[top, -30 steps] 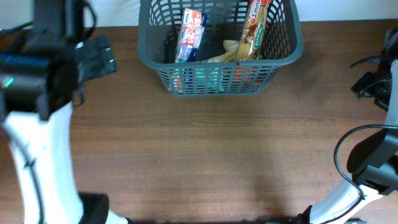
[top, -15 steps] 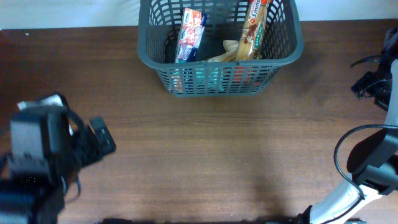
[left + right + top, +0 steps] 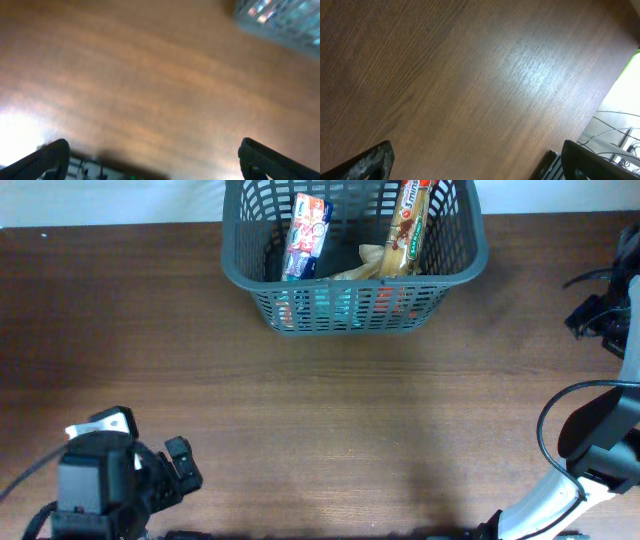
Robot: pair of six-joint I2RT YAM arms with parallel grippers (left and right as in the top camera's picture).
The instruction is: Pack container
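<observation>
The container, a dark grey slotted basket, stands at the back middle of the table. In it lie a white, red and blue packet, a long brown snack packet and a beige item. My left gripper is high above the table at the front left, far from the basket, and is open. In the blurred left wrist view its gripper has only bare wood between the fingers, and the container shows at the top right corner. My right gripper is open over bare table.
The right arm stands at the table's right edge, with cables beside it. The right wrist view shows the table's edge and cables on the floor beyond it. Brown wood table spreads in front of the basket.
My left arm has swept from beside the container's left side down to the front-left corner of the table, still open. The right arm and the basket's contents have not moved.
</observation>
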